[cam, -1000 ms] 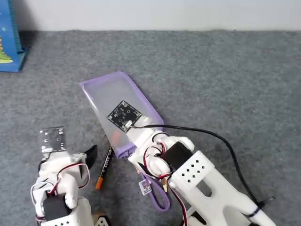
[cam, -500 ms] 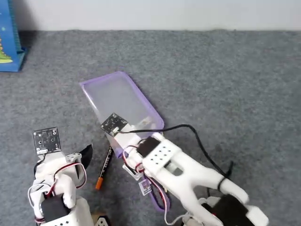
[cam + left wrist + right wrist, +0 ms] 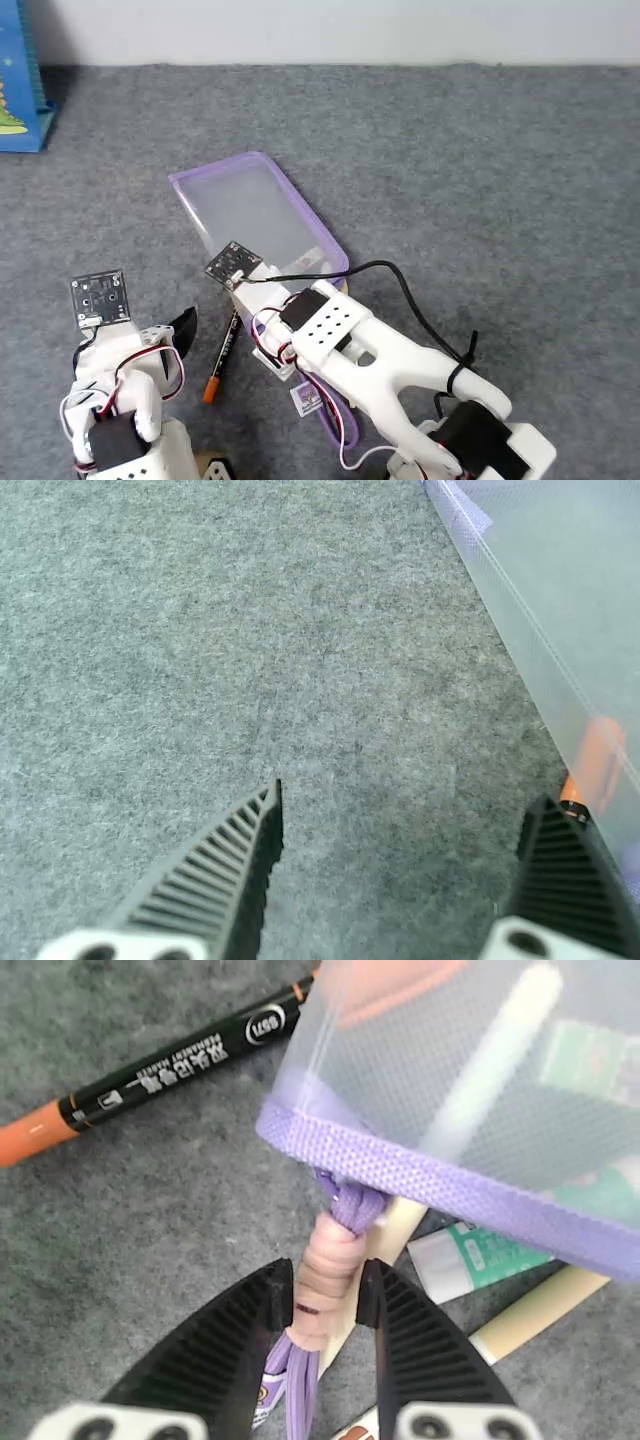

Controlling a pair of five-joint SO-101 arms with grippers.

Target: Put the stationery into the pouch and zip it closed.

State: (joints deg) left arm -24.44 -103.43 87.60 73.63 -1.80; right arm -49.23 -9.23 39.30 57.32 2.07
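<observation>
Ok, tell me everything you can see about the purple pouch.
The pouch is a flat, see-through mesh rectangle edged in purple fabric, lying on the grey carpet. Some items show blurred through it. A purple strap with a pinkish bead comes off one corner, and the right hand is part open around that bead. A marker lies just outside.

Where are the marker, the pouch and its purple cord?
marker (image 3: 224,350), high view, on its black barrel.
pouch (image 3: 250,205), high view, on its clear face.
cord (image 3: 352,1206), right wrist view, on the purple knot at the pouch's corner.
</observation>
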